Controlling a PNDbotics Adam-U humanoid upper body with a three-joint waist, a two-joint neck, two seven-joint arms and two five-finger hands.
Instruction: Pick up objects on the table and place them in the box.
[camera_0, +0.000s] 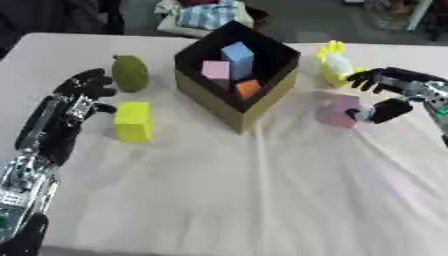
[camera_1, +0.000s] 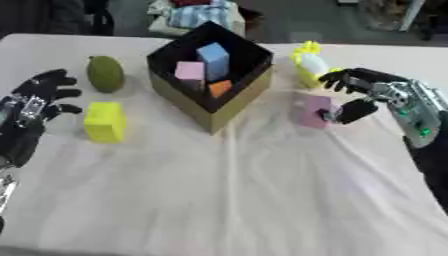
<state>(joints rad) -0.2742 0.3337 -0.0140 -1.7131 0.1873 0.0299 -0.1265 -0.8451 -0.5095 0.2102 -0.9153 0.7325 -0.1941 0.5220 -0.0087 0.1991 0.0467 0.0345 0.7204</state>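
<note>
The open cardboard box, black inside with tan outer walls, stands on the white cloth-covered table toward the far middle, one corner turned to the robot. Inside it lie a light blue block standing upright, a pale pink cube just beside it and a small orange piece nearer the front corner.

Right of the box sits a soft pink block on the cloth. The black right hand is at it: the thumb touches the block's right side while the fingers arch spread above it, not closed around it. Just beyond those fingers stands a yellow and white toy, close to the box's right wall.

Left of the box, a dull green oval fruit stands near the far side, and a bright yellow block lies nearer, well apart from the box. The left hand is held above the cloth just beside the yellow block, fingers loosely curled and holding nothing
</note>
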